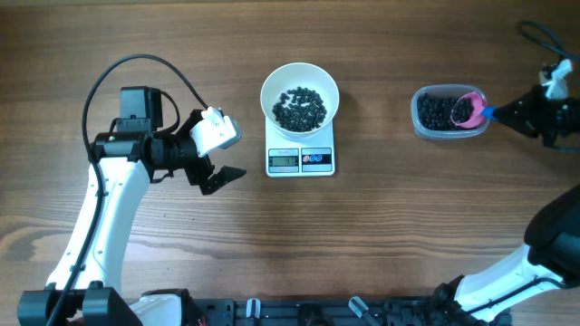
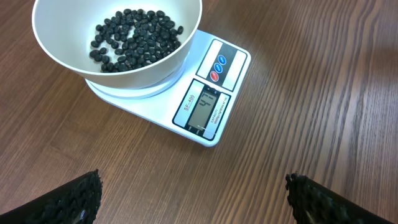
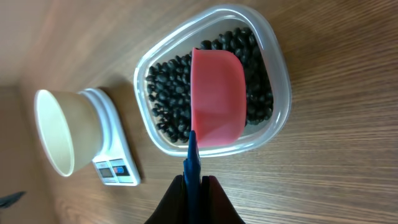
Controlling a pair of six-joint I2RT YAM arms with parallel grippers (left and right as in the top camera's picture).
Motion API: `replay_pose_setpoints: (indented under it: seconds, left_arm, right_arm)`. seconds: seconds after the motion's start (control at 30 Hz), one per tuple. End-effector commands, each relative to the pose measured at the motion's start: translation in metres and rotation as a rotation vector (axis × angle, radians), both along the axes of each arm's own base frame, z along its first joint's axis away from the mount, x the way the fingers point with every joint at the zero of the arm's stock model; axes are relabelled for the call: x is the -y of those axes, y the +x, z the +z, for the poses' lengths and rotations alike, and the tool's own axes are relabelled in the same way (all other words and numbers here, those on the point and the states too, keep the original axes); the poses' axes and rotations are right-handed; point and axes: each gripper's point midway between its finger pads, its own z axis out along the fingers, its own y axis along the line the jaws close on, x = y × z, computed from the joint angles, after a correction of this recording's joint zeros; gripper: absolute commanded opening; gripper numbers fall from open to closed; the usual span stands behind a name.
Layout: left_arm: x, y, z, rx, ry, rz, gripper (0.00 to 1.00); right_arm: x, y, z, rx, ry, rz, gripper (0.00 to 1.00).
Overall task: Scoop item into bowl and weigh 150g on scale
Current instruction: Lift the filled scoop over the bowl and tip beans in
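right claw grips the blue handle of the pink scoop; it lies in the clear tub of black beans, pointing toward the scale, which carries the white bowl. left claw stands wide.

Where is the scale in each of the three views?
Overhead: scale just above centre.
Left wrist: upper middle, display toward lower right.
Right wrist: lower left, seen sideways.
Shared landmark: the white bowl standing on it.
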Motion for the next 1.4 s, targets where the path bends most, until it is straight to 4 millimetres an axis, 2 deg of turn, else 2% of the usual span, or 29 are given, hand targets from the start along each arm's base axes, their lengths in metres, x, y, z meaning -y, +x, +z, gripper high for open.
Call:
replay_pose_setpoints:
  seconds: [0.0,0.2,0.4,0.7,0.9,0.93,1.1,1.27,1.37]
  left_arm:
    - [0.000,0.001,0.001,-0.003,-0.006,0.005,1.00]
    - [0.000,0.001,0.001,-0.003,-0.006,0.005,1.00]
    - [0.000,0.001,0.001,-0.003,-0.006,0.005,1.00]
    - [0.000,0.001,0.001,-0.003,-0.006,0.005,1.00]
    - [0.000,0.001,0.001,-0.003,-0.006,0.005,1.00]
    - [0.000,0.001,0.001,-0.003,-0.006,0.005,1.00]
    - [0.000,0.001,0.001,-0.003,-0.006,0.005,1.00]
    - [0.000,0.001,0.001,-0.003,-0.006,0.005,1.00]
    - [0.000,0.001,0.001,-0.003,-0.006,0.005,1.00]
  right_arm:
    - [-0.009,0.005,0.014,0.122,0.144,0.033,0.04]
    - [-0.030,0.016,0.044,0.264,0.299,0.067,0.04]
    - [-0.066,0.026,0.056,0.303,0.372,0.146,0.04]
    - [-0.149,0.041,0.072,0.296,0.493,0.300,0.04]
    - [-0.219,0.048,0.080,0.262,0.512,0.427,0.04]
    - [-0.233,0.050,0.081,0.258,0.483,0.455,0.04]
    - [-0.274,0.055,0.081,0.241,0.270,0.531,0.04]
    - [-0.292,0.056,0.076,0.224,-0.009,0.566,0.04]
    - [-0.300,0.054,0.074,0.223,-0.114,0.588,0.04]
